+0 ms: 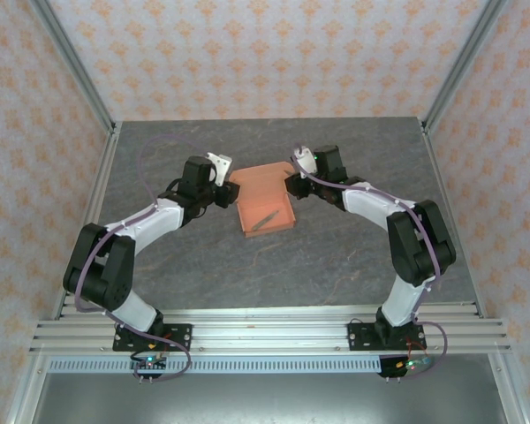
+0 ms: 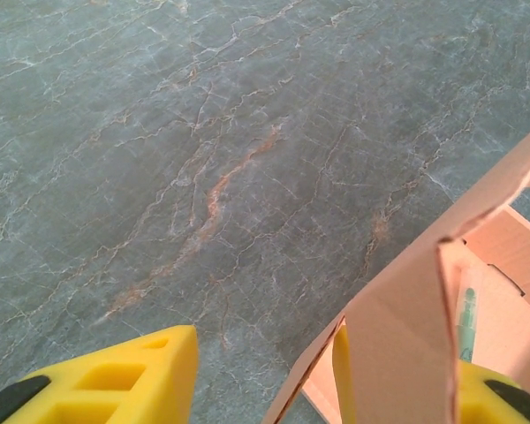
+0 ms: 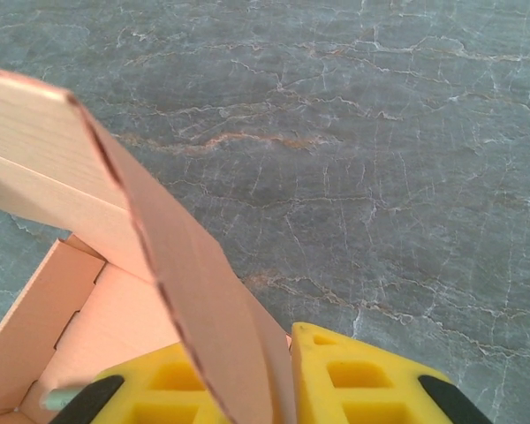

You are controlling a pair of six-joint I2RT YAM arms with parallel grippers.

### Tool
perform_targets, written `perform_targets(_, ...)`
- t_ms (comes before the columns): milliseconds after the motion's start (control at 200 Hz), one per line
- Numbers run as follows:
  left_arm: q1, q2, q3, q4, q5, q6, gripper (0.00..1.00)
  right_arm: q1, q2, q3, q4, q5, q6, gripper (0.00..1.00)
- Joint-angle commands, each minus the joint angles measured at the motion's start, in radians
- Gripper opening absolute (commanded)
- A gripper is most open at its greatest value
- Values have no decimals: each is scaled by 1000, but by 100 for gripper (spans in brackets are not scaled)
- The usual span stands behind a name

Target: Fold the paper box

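The salmon-orange paper box [image 1: 265,201] lies in the middle of the grey table as a shallow open tray with flaps standing up at its far side. My left gripper [image 1: 223,181] is at its far left corner. In the left wrist view, the left gripper [image 2: 265,344] is open: a raised flap [image 2: 397,344] leans against the right finger [image 2: 488,393], with a wide gap to the left finger [image 2: 115,380]. My right gripper [image 1: 293,177] is at the far right corner. In the right wrist view, the right gripper [image 3: 247,353] is shut on an upright flap [image 3: 203,300].
A slim green, pen-like item [image 1: 267,220] lies inside the box, also seen as the green item [image 2: 466,318] in the left wrist view. Grey marbled tabletop [image 1: 336,256] surrounds the box. Metal frame posts and patterned walls bound the table.
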Motion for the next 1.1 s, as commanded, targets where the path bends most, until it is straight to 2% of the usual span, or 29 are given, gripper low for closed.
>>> perform_targets(0, 7, 17, 22, -15, 3, 4, 45, 11, 8, 28, 34, 21, -5, 19)
perform_targets(215, 7, 27, 12, -1, 15, -10, 49, 16, 5, 25, 34, 36, -10, 14)
perform_targets(450, 7, 25, 0, 7, 26, -24, 35, 21, 1, 13, 44, 61, -7, 12)
perform_targets(596, 3, 29, 3, 17, 32, -32, 26, 37, -6, 8, 46, 118, -6, 11)
perform_targets(791, -14, 51, 12, 46, 9, -80, 17, 82, -21, 4, 48, 272, 52, 8)
perform_targets(926, -55, 51, 23, 48, -95, -156, 9, 139, -30, 4, 42, 454, 133, 7)
perform_targets(1096, -117, 29, 29, 56, -254, -309, 6, 208, -30, 16, 13, 686, 286, 6)
